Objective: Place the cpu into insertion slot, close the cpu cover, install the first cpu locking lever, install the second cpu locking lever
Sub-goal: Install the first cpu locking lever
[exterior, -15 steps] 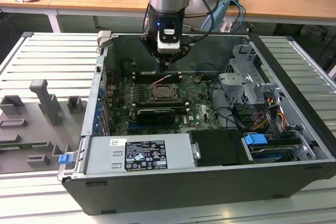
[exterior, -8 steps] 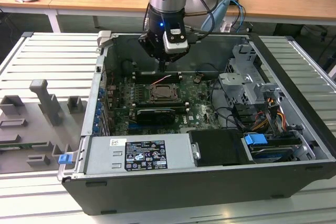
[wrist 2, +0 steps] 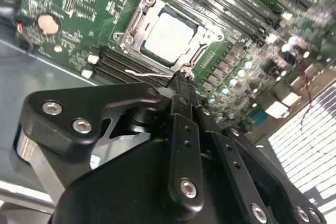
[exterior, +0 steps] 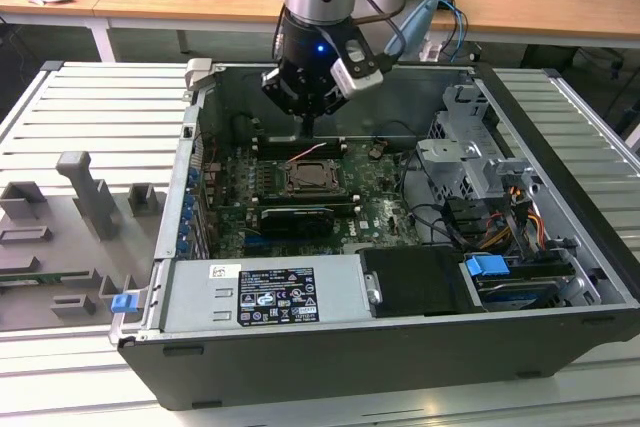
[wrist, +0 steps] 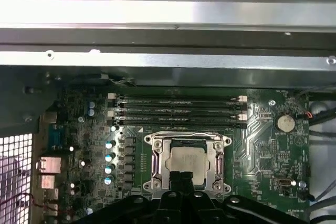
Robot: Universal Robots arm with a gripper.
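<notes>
The gripper (exterior: 307, 132) hung inside the open computer case (exterior: 300, 357), low over the green board (wrist: 262, 150). In the exterior view its tip was above the long black memory slots (wrist: 178, 109), just beside the socket (wrist: 176, 144). In the second wrist view its two fingers (wrist 2: 179, 129) came together to one narrow point, with no gap between them, and I could see nothing held between them. This point stood at the edge of the socket on the side of the memory slots. I could not tell if it touched the board or the metal there.

The chip (wrist 2: 169, 38) lay flat in the socket, its pale top facing up, in both wrist views. The metal cover (wrist 2: 137, 24) lay down around it as a silver frame, and the chip showed through its square window. A thin pale locking lever ran across the memory slots near the gripper point.

A round coin battery (wrist: 285, 123) sat on the board, well apart from the socket.
</notes>
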